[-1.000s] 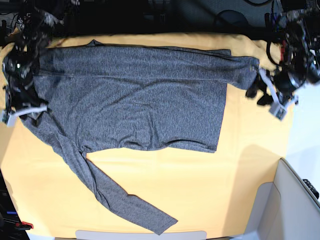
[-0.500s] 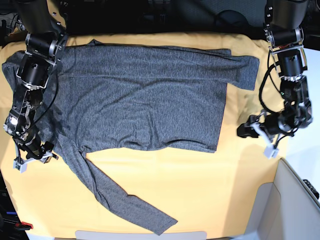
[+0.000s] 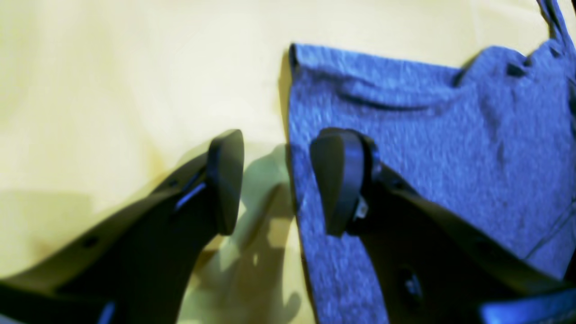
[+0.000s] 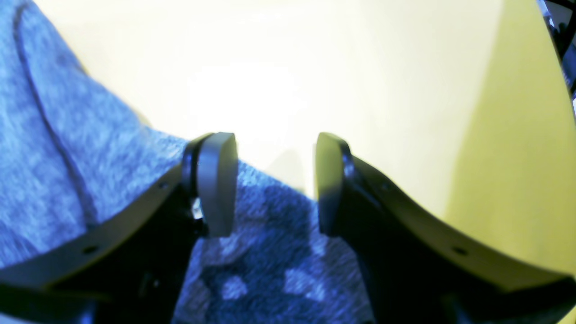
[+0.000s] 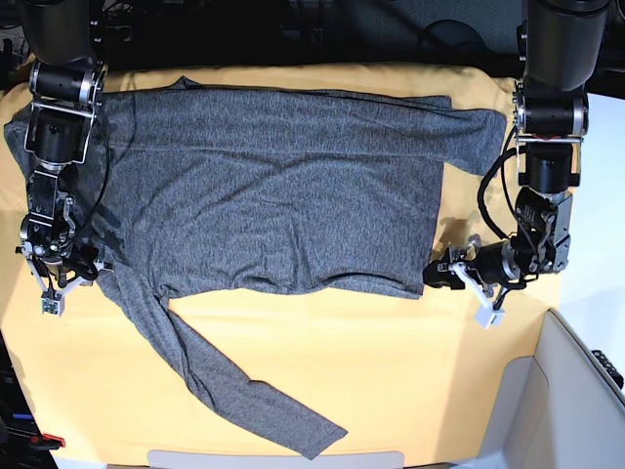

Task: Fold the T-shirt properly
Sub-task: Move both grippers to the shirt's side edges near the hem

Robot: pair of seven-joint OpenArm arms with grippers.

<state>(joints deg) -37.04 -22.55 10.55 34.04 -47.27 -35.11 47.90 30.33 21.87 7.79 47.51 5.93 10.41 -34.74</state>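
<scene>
Both arms hang down from the top corners of the base view. The left gripper (image 5: 451, 275) sits low at right-centre, fingers (image 3: 342, 180) apart. The right gripper (image 5: 61, 278) sits at the left edge, its fingers (image 4: 216, 180) also parted.

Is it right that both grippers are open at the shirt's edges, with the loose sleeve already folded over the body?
Not quite. The base view shows the loose sleeve lying out on the yellow cloth, not folded over the T-shirt. The left gripper and right gripper are open at its edges.

end effector (image 4: 274, 180) parted, over T-shirt (image 4: 67, 162) edge
</scene>
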